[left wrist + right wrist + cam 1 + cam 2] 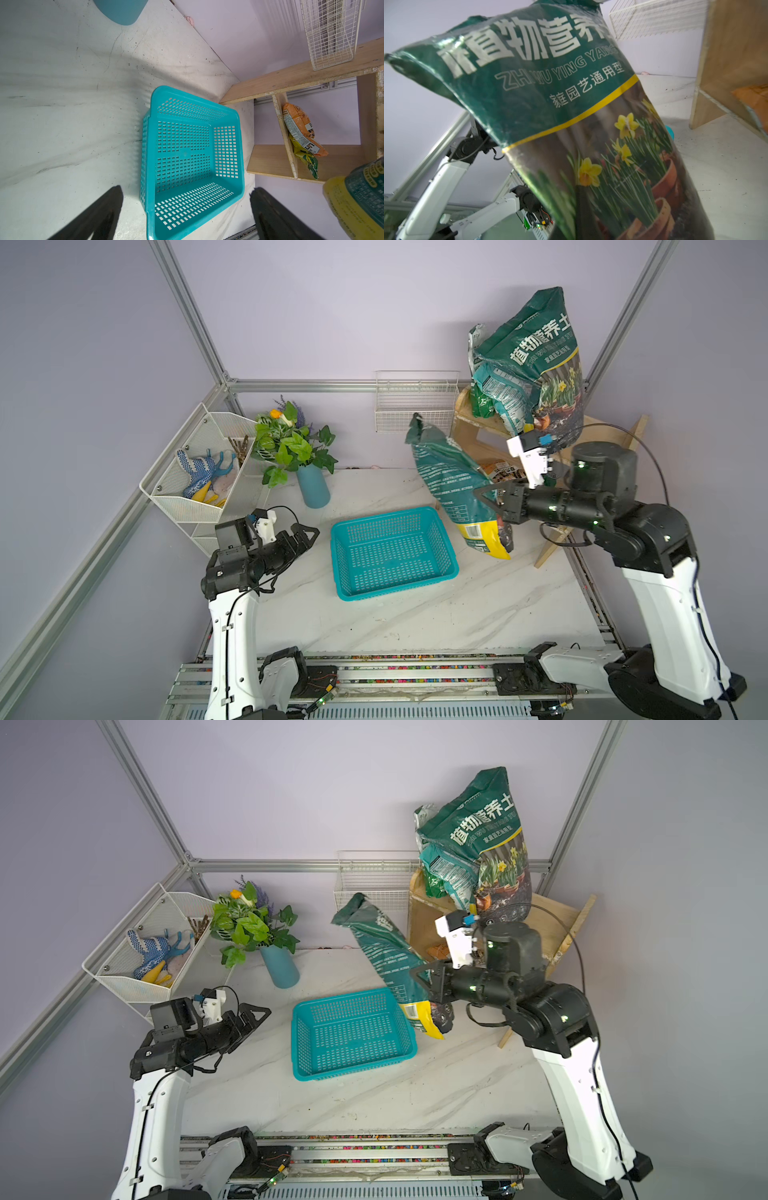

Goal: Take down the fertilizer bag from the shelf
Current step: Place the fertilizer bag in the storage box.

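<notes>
On the table [415, 614]: shelf [467, 433] at the far right corner, other bags [540, 364] on its top tier; basket [392, 556] at centre; vase [312, 489] and mesh rack [195, 506] toward the far left corner. In my right gripper [484, 495] the fertilizer bag [451, 481] leans between basket and shelf.

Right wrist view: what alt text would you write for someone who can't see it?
A dark green fertilizer bag, printed with white Chinese lettering, a yellow band and yellow daffodils in clay pots, fills most of the picture. Behind it show the wooden shelf and a white wire basket.
</notes>
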You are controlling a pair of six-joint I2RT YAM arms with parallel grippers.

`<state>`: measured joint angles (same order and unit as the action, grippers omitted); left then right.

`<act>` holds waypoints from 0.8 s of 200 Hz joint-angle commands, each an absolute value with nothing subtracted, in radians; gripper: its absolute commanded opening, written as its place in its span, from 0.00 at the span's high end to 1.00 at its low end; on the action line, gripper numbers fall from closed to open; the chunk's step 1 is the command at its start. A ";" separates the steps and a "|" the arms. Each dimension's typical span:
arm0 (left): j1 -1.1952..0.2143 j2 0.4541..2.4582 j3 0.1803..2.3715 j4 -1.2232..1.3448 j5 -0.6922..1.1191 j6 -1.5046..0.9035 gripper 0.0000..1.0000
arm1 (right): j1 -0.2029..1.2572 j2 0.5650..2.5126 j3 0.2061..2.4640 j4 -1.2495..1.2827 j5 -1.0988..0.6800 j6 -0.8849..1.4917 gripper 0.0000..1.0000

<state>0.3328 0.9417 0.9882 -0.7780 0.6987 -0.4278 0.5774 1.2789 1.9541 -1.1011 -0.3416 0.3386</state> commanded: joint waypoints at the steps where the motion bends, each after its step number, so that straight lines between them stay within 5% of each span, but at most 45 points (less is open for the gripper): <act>1: 0.337 0.940 0.940 -0.766 0.721 -0.422 0.00 | 0.666 1.240 1.919 -0.817 -0.223 0.302 1.00; 76: 0.337 0.917 0.942 -0.770 0.720 -0.419 0.00 | 0.771 1.243 1.527 -0.243 -0.176 0.269 1.00; 160: 0.337 0.919 0.960 -0.805 0.649 -0.423 0.00 | 0.845 1.408 1.421 0.163 -0.143 0.226 1.00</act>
